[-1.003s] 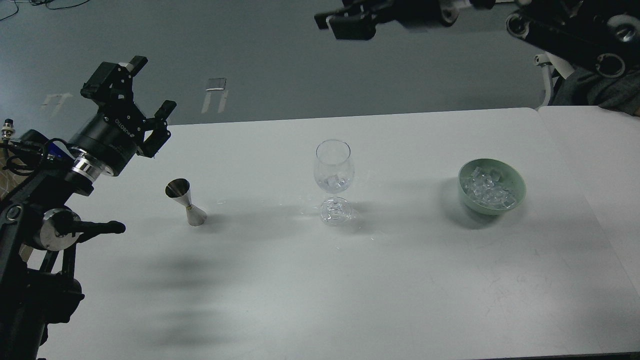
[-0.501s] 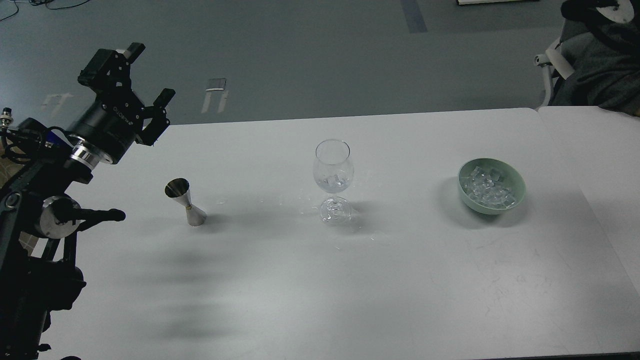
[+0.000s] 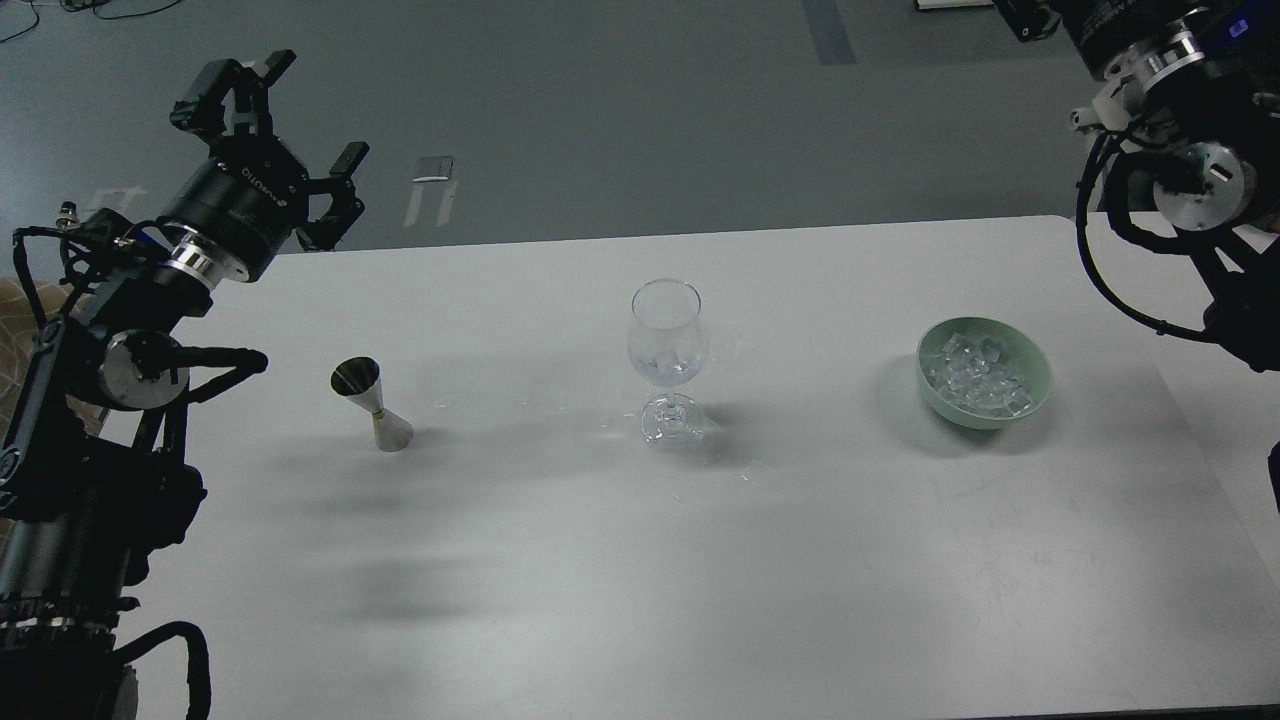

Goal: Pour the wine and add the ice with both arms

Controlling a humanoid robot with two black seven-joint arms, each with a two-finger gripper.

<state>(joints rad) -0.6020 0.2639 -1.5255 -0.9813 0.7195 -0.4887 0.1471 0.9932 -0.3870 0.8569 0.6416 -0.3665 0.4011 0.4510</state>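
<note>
A clear wineglass (image 3: 668, 335) stands upright at the table's middle with a few ice cubes (image 3: 668, 364) in its bowl. A green bowl (image 3: 1040, 392) to the right holds several more ice cubes (image 3: 975, 380). A steel jigger (image 3: 373, 405) stands to the left of the glass. My left gripper (image 3: 297, 120) is open and empty, raised above the table's far left edge, well behind the jigger. My right arm (image 3: 1190, 180) is at the upper right, high behind the bowl. Its gripper end runs off the top edge, so its fingers are hidden.
The white table (image 3: 700, 560) has a second table (image 3: 1220, 300) butted against its right side. Small wet spots or ice bits (image 3: 745, 478) lie near the glass foot. Grey floor lies beyond the far edge.
My left gripper has lifted and shifted a little right, staying open. My right arm, nearly out of view half a second ago, has come in at the upper right.
</note>
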